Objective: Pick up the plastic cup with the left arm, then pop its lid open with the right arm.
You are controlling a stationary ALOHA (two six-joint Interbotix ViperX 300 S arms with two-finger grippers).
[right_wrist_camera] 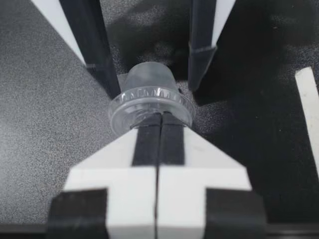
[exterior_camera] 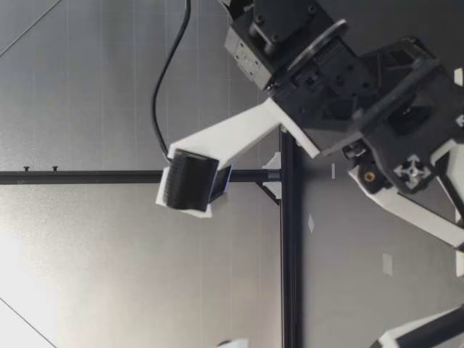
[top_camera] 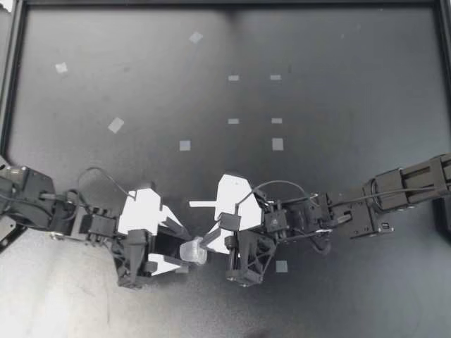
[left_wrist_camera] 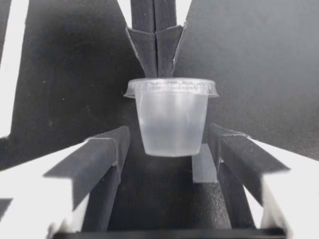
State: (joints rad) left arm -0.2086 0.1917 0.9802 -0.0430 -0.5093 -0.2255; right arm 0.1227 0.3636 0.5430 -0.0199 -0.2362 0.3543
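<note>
The cup point(top_camera: 192, 251) looks like thin translucent plastic, cloudy rather than clear. Its wall is smooth and its lid has a finely ribbed rim. My right end effector point(top_camera: 205, 246) and my left end effector point(top_camera: 184, 252) have fingers point(left_wrist_camera: 30, 184) of matt white plastic. Their pads point(left_wrist_camera: 102, 154) are faced in a dull black material with a fine woven grain. The bench point(top_camera: 338, 105) reads as a dark matt sheet, slightly gritty seen close in the right wrist view. In the upper middle of the top view, the tape squares point(top_camera: 277, 144) look papery and flat. The arm housings point(top_camera: 402, 186) are black plastic with a faint sheen.
</note>
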